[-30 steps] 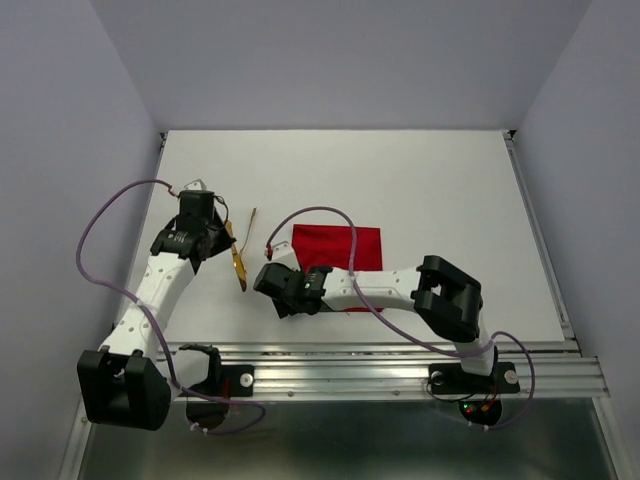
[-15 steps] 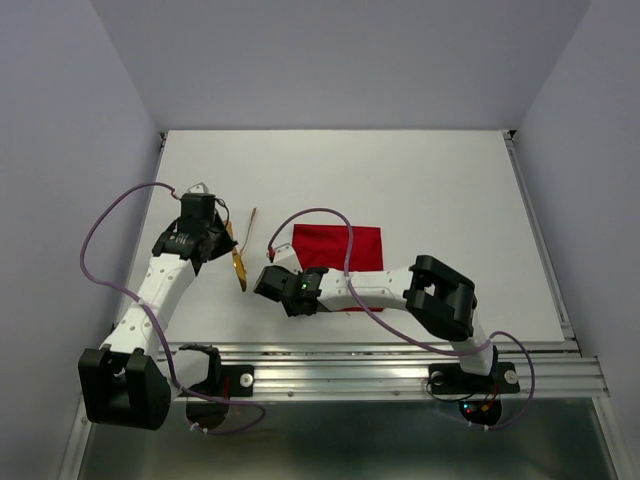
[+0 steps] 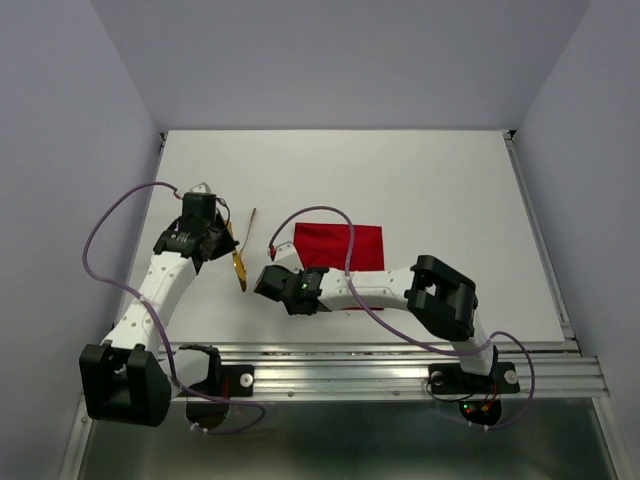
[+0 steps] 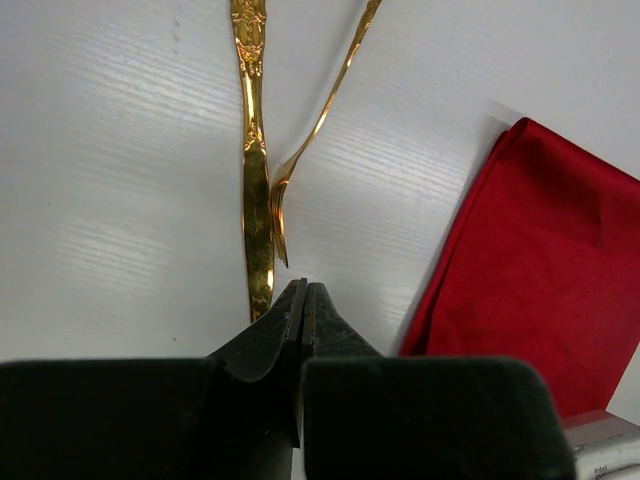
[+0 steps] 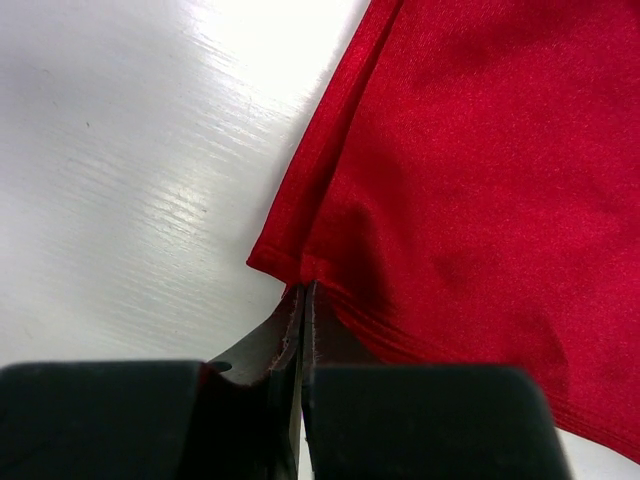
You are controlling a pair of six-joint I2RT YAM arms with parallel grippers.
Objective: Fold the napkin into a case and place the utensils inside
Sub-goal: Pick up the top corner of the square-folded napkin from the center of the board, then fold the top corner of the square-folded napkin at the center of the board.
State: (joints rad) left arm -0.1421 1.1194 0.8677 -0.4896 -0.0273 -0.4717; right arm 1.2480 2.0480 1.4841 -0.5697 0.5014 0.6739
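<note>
White tbl (image 4: 100, 150): knife (image 4: 256, 200) axis near-far; R tool (image 5: 303, 290) pinches napkin (image 5: 480, 200) corner.

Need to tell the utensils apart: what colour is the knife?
Shiny gold knife, clearest in the left wrist view.

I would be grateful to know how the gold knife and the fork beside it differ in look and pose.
The knife is broader and a brighter gold; the fork is slimmer, ending in tines. The knife lies straight in the left wrist view, while the fork slants away toward the napkin. Both are metal and lie on the white table, outside the napkin.
</note>
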